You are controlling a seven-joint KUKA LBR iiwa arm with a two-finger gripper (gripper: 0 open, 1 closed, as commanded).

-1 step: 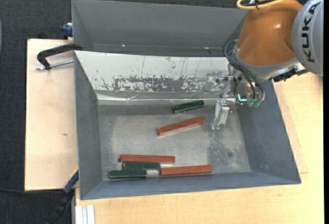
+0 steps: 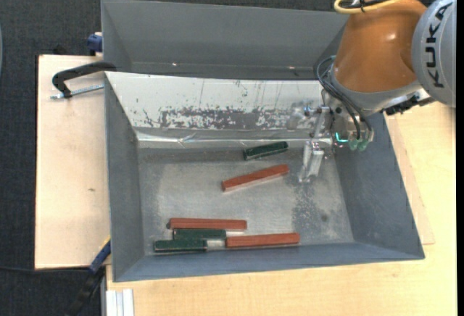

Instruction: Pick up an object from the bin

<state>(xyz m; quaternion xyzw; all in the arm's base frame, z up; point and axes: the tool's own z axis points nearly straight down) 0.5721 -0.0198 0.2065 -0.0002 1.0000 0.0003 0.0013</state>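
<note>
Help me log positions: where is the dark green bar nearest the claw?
Camera view: the dark green bar lies by the back wall, left of the claw, behind a red-brown bar.

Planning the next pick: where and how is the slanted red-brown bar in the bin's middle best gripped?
Probably at mid-length, the pincer coming straight down and closing across the narrow width of the red-brown bar. It lies flat and slanted on the bin floor, with bare floor along both long sides; the dark green bar behind it lies apart.
</note>
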